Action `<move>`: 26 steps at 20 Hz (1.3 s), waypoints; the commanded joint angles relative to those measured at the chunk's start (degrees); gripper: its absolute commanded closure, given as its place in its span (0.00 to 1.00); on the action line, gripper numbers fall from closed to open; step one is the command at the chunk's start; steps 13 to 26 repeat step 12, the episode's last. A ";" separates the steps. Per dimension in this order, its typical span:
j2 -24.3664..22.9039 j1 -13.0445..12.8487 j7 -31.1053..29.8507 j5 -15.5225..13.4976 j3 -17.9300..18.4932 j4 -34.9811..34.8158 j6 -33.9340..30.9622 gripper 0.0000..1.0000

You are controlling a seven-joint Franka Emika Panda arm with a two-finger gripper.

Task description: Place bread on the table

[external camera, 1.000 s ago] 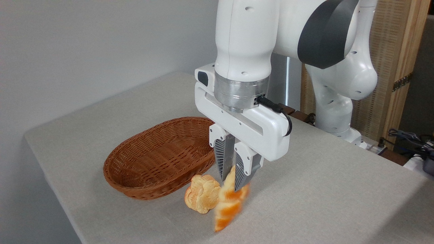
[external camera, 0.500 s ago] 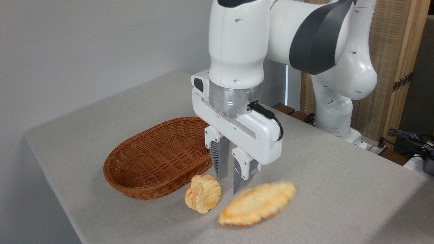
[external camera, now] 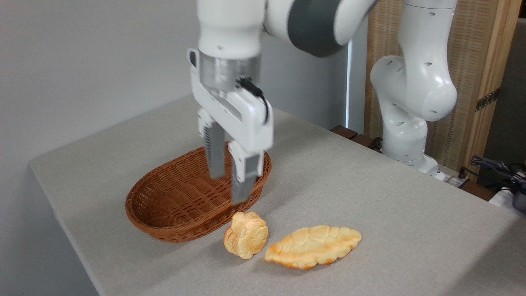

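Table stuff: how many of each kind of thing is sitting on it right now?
Flat leaf-shaped bread: 1
Small round bun: 1
Wicker basket: 1
Total: 3, all resting on the table. The claw hangs above the basket and holds nothing.

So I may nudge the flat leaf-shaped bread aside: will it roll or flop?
The bread lies flat on the table, so it would probably slide rather than roll. Its even, unsagging outline suggests stiffness. The speckled cloth may drag on it.
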 commanded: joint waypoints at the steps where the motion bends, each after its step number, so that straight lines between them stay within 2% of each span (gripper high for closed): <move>1: 0.17 -0.09 -5.28 -0.53 -2.54 0.53 0.03 0.00; 4: 0.70 -0.01 -11.42 -0.53 -3.51 0.53 0.55 0.00; 9: 1.22 -0.01 -14.95 -0.62 -4.22 0.09 2.14 0.00; 26: 1.22 0.17 -14.70 -0.88 -4.04 0.09 2.05 0.00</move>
